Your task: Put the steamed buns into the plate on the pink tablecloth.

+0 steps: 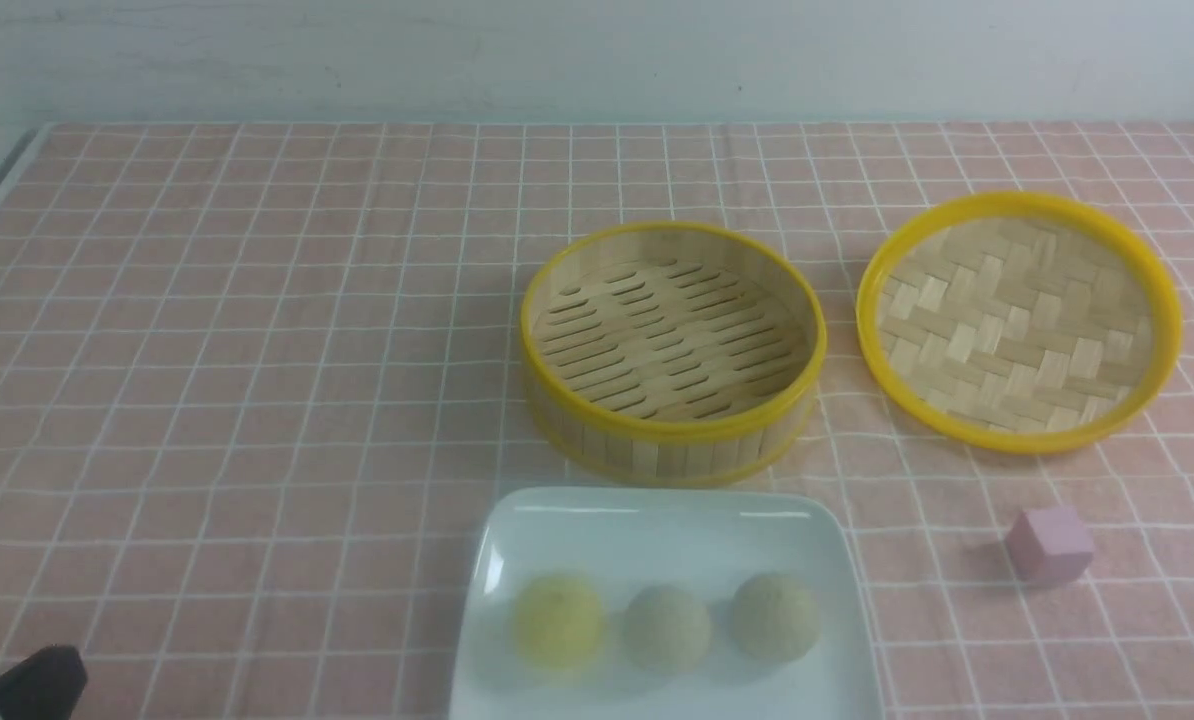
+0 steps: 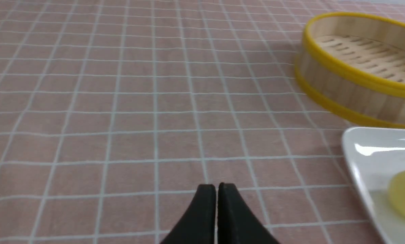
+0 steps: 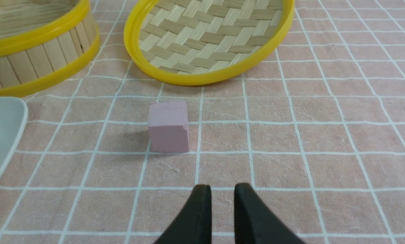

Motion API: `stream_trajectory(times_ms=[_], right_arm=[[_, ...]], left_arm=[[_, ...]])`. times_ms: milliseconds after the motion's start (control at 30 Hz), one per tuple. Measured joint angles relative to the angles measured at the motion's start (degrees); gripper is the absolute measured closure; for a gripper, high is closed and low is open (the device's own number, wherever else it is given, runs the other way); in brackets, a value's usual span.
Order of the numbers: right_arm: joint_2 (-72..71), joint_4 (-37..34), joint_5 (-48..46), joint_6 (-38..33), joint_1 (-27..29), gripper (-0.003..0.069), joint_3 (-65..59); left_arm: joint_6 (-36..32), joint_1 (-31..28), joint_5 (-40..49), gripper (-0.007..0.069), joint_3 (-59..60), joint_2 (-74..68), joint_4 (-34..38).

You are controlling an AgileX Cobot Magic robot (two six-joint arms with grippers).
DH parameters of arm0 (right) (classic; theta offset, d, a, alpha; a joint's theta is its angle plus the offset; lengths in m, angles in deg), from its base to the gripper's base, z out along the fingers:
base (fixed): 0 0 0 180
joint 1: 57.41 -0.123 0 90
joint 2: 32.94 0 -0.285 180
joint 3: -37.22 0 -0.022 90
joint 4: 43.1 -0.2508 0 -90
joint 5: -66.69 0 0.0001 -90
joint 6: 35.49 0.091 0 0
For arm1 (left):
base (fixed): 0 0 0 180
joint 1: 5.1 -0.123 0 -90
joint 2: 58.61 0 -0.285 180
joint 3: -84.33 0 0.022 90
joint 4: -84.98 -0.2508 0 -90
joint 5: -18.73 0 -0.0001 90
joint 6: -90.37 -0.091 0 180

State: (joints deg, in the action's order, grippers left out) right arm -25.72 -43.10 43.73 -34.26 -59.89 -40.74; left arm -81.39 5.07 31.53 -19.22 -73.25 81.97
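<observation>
The left gripper (image 2: 216, 189) hangs low over the pink tablecloth (image 2: 121, 101), its two black fingers pressed together with only a hairline seam between them and nothing caught there. In the front view only a dark tip of that arm shows at the near left corner, so its pose is hard to read beyond sitting low and pulled back. Ahead of it and off to its right lies the plate (image 2: 365, 162), with the pale yellow bun at its edge, and beyond the plate stands the bamboo steamer basket (image 2: 355, 88).

The right gripper (image 3: 222, 191) also points forward a hand's width above the cloth, its fingers parted by a narrow gap and holding nothing. Just ahead of it, slightly to its left, sits the small pink cube (image 3: 169, 126), apart from the fingertips. Farther ahead lies the woven bamboo lid (image 3: 209, 34), inner side up, and a corner of the plate shows well off to its left.

The steamed buns (image 1: 667, 625), three of them, sit in a row on the near part of the plate, the yellow one leftmost; the basket is empty.
</observation>
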Motion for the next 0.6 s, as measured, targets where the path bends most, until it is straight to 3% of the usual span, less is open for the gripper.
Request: stream_trajectory(times_ms=[200,600], right_arm=[[0.0,0.0,-0.04,0.0,0.0,0.0557,0.0],[0.0,0.0,-0.04,0.0,0.0,0.0542,0.0]], left_arm=[[2.02,-5.48,2.98,0.0584,2.31,7.3,-1.79],[9.51,-2.85,8.15,0.0573,2.04,7.45,-6.64]])
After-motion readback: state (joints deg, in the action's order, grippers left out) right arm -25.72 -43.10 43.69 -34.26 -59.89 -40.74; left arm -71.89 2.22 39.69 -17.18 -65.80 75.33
